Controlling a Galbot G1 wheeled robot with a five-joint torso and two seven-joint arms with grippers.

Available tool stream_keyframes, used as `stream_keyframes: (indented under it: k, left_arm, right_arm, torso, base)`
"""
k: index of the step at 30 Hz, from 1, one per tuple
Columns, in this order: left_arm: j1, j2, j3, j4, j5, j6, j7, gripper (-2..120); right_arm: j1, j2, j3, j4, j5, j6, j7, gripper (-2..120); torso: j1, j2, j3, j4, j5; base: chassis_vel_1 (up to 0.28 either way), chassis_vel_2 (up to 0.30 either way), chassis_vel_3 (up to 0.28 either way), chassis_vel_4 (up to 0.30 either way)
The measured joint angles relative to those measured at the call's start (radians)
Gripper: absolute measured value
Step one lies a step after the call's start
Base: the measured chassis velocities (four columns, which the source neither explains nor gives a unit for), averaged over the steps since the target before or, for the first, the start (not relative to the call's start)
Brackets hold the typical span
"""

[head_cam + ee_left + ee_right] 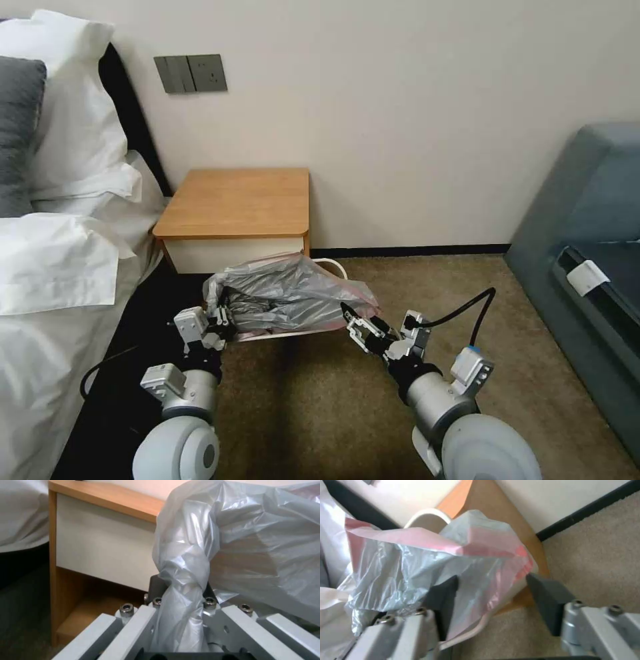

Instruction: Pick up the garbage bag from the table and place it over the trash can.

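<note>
Bag spans left gripper, open right gripper.

Glossy crinkled plastic garbage bag; smooth matt wooden table.

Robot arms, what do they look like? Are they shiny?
Yes. Both arms are silvery-grey metal with rounded joints. The left gripper and right gripper are boxy silver frames with small bolts and dark finger pads. Black cables loop from the wrists, and the right wrist has a small blue mark.
</note>
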Motion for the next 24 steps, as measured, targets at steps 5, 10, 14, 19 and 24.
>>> stream_keyframes:
  k: [5, 10, 14, 19, 24]
  left_arm:
    - [0.004, -0.001, 0.000, -0.001, 0.004, -0.002, 0.000, 4]
    - [0.002, 0.000, -0.001, -0.001, 0.005, -0.002, 0.000, 4]
    - [-0.001, 0.000, 0.000, 0.002, 0.005, -0.002, 0.000, 4]
    - [-0.005, -0.004, 0.002, 0.007, 0.007, -0.002, -0.002, 4]
    - [-0.015, -0.005, 0.001, 0.015, 0.005, 0.001, -0.008, 4]
  right_arm:
    - [0.001, 0.004, -0.011, -0.005, -0.027, 0.007, -0.009, 36]
    - [-0.007, 0.004, -0.023, 0.011, -0.043, 0.010, -0.009, 18]
    - [-0.014, 0.002, -0.028, 0.020, -0.049, 0.012, -0.007, 5]
    - [-0.032, -0.005, -0.040, 0.043, -0.064, 0.001, 0.004, 0]
    - [-0.066, -0.011, -0.050, 0.063, -0.080, -0.021, 0.009, 0]
  torso:
    - [0.000, 0.000, 0.000, 0.0001, 0.0001]
    - [0.000, 0.000, 0.000, 0.0001, 0.0001]
    - [0.000, 0.000, 0.000, 0.0002, 0.0002]
    - [0.000, 0.000, 0.000, 0.0002, 0.0001]
    - [0.000, 0.000, 0.000, 0.0002, 0.0001]
  base:
    - [0.000, 0.000, 0.000, 0.000]
    - [0.000, 0.000, 0.000, 0.000]
    - [0.000, 0.000, 0.000, 0.000]
    - [0.000, 0.000, 0.000, 0.000]
    - [0.000, 0.000, 0.000, 0.000]
